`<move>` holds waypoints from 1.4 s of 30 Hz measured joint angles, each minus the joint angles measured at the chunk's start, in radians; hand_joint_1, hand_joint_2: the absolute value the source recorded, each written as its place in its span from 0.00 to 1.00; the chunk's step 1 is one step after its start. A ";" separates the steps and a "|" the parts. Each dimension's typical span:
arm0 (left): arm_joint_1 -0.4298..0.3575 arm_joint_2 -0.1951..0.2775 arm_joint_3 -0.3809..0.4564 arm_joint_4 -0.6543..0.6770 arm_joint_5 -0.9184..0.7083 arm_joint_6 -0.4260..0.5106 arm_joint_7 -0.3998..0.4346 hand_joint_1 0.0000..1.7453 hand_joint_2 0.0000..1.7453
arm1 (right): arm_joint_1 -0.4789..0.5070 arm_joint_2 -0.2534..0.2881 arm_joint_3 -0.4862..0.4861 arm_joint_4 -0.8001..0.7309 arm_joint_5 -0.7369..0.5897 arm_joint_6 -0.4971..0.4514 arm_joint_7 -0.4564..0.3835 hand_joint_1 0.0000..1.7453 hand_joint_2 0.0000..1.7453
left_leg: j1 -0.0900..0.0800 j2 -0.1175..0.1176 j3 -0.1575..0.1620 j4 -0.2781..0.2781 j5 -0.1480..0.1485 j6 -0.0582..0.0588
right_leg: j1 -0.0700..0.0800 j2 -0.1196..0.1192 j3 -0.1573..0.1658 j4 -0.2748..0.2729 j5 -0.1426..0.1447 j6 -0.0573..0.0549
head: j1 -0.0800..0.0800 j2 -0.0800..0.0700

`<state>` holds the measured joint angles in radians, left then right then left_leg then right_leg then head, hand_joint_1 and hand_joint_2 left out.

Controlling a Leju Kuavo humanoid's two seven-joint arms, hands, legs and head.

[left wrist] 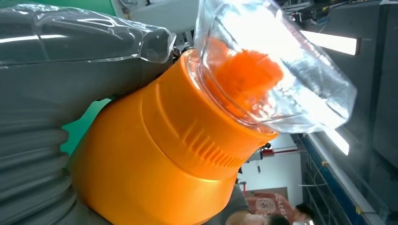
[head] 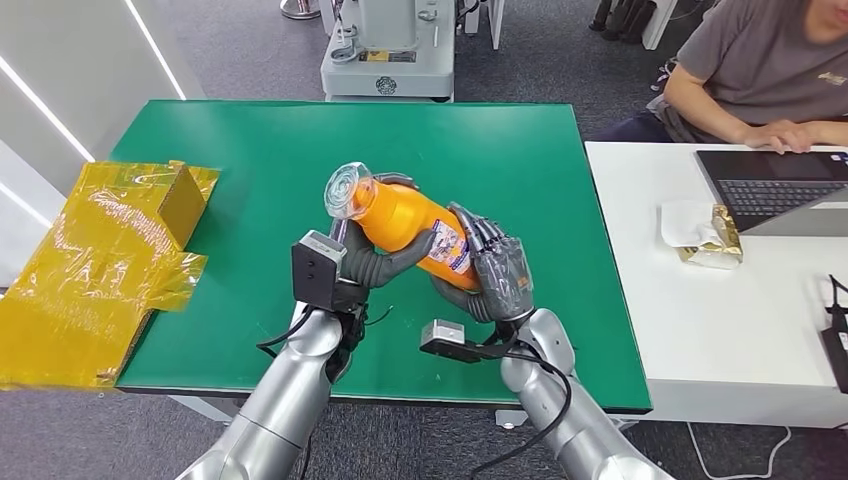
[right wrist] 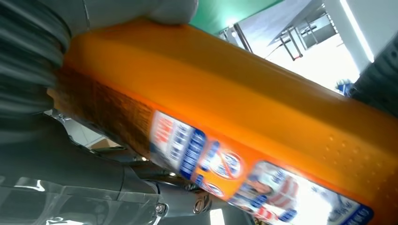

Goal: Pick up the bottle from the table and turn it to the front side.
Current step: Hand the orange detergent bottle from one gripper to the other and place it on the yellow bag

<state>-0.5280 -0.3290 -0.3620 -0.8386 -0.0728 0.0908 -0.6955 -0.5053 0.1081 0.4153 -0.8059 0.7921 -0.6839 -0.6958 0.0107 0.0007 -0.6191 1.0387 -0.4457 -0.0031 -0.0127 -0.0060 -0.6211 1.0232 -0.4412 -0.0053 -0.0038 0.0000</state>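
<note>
1. An orange bottle (head: 405, 222) with a clear domed cap (head: 349, 190) is held tilted above the green surface (head: 500, 150), cap end pointing up and away from the robot; a blue, white and red label (head: 452, 247) wraps its lower body.
2. Up close, the left wrist view shows ribbed grooves on the orange collar beneath the transparent cap.
3. The left robot hand (head: 372, 262) grips the bottle near its middle from below, thumb pressed on the side.
4. The right robot hand (head: 497, 272) clasps the labelled base, dark fingers curled over it.
5. Crumpled yellow plastic wrap (head: 105, 265) lies at the surface's left edge.
6. A seated person (head: 760, 70) works at a laptop (head: 775, 185) on the adjoining white desk (head: 720, 320).
</note>
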 joint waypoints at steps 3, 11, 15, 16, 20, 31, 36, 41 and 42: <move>-0.001 0.002 0.000 -0.012 0.004 0.011 -0.002 1.00 1.00 | 0.022 0.000 0.000 -0.009 -0.047 0.000 0.000 0.00 1.00 | 0.000 0.000 0.000 0.000 0.000 0.000 | 0.000 0.000 0.000 0.000 0.000 0.000 | 0.000 0.000; -0.004 0.004 0.000 -0.022 0.010 0.033 -0.006 1.00 1.00 | 0.067 0.001 0.047 -0.074 -0.413 0.000 -0.003 0.00 1.00 | 0.000 0.000 0.000 0.000 0.000 0.000 | 0.000 0.000 0.000 0.000 0.000 0.000 | 0.000 0.000; -0.004 0.005 0.000 -0.022 0.010 0.042 -0.006 1.00 1.00 | 0.093 -0.002 0.078 -0.131 -0.474 0.001 -0.005 0.00 1.00 | 0.000 0.000 0.000 0.000 0.000 0.000 | 0.000 0.000 0.000 0.000 0.000 0.000 | 0.000 0.000; -0.004 0.006 0.000 -0.022 0.009 0.045 -0.006 1.00 1.00 | 0.102 -0.003 0.087 -0.153 -0.484 0.001 -0.006 0.00 1.00 | 0.000 0.000 0.000 0.000 0.000 0.000 | 0.000 0.000 0.000 0.000 0.000 0.000 | 0.000 0.000; -0.004 0.014 0.000 -0.022 0.007 0.053 -0.005 1.00 1.00 | 0.146 -0.010 0.118 -0.248 -0.489 0.000 -0.006 0.00 1.00 | 0.000 0.000 0.000 -0.001 0.000 0.000 | 0.000 0.000 0.000 0.000 0.000 0.000 | 0.000 0.000; -0.039 0.053 -0.002 -0.019 -0.184 0.149 0.064 1.00 1.00 | 0.336 0.036 0.113 -0.641 -0.015 0.000 -0.006 0.00 1.00 | 0.000 0.000 0.000 -0.002 -0.001 -0.001 | 0.000 0.000 -0.001 0.000 -0.001 0.001 | 0.000 0.000; -0.072 0.098 -0.002 -0.014 -0.259 0.196 0.104 1.00 1.00 | 0.394 0.048 0.113 -0.714 0.027 0.000 -0.006 0.00 1.00 | 0.000 0.000 0.000 -0.001 0.000 -0.001 | 0.000 0.000 -0.001 0.000 -0.001 0.000 | 0.000 0.000; -0.154 0.169 -0.002 0.014 -0.441 0.369 0.172 1.00 1.00 | 0.428 0.052 0.112 -0.731 0.028 0.000 -0.006 0.00 1.00 | 0.000 0.001 0.000 -0.001 0.000 -0.002 | 0.000 0.002 -0.001 0.000 0.000 0.000 | 0.000 0.000; -0.180 0.191 -0.003 0.025 -0.490 0.413 0.189 1.00 1.00 | 0.435 0.052 0.111 -0.732 0.026 0.000 -0.006 0.00 1.00 | 0.000 0.001 0.000 -0.001 0.000 -0.002 | 0.000 0.002 -0.001 0.001 0.000 0.000 | 0.000 0.000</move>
<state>-0.7084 -0.1385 -0.3646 -0.8135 -0.5632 0.5040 -0.5066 -0.0706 0.1602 0.5268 -1.5380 0.8185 -0.6836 -0.7019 0.0110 0.0022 -0.6190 1.0372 -0.4455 -0.0048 -0.0125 -0.0042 -0.6218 1.0237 -0.4413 -0.0058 -0.0038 0.0000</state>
